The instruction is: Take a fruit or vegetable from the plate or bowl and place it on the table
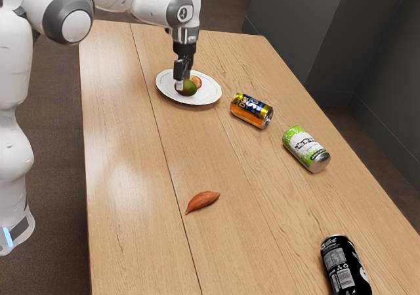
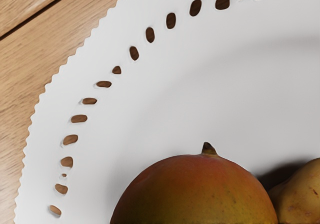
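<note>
Our gripper (image 1: 183, 80) is down at the mango (image 1: 189, 89), approx. mid-plate; can't tell if it's spread, pressed together or pinching the fruit. The mango, reddish going green w/ a dark stem nub, is the task's thing, at the white plate (image 1: 168, 95); a 2nd item (image 2: 302, 196), yellowish-brown w/ small spots, is just beside it. Can't tell if the two touch. Plate has a scalloped rim w/ a ring of cutouts, & sits toward the table's (image 1: 125, 150) far edge in the ext. view, betw. its two long edges.

Rest of our table: orange can (image 1: 251, 111) on its side, just beside the plate, toward the long edge at the ext. view's right. Green-&-white can (image 1: 306, 148), also on its side, nearer that same edge. Black can (image 1: 345, 267) at the ext. view's lower right, well apart from the plate. Reddish-orange sweet potato (image 1: 203, 202) lies on bare wood, betw. the long edges.
</note>
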